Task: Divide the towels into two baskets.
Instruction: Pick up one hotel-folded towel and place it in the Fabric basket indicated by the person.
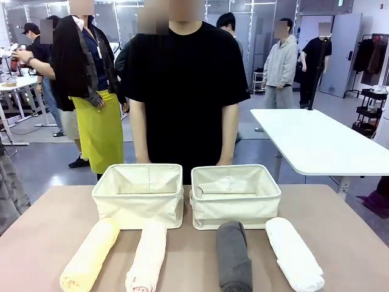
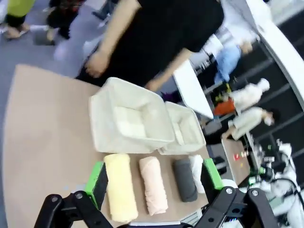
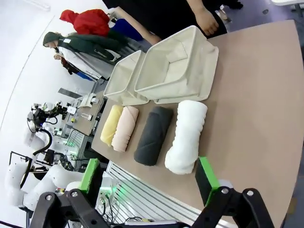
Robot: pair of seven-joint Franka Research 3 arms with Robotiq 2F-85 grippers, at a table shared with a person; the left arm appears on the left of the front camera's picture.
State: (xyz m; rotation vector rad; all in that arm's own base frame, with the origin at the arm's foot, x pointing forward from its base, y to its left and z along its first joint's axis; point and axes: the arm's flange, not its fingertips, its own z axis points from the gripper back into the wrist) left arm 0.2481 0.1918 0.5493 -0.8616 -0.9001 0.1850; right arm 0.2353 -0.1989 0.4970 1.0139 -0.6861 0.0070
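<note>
Everything ahead of the left gripper is blurred; the white towel lies half hidden behind one green pad. Beyond the right gripper, the nearer basket covers part of the farther basket. In the front view the pink towel and grey towel run off the bottom edge.
</note>
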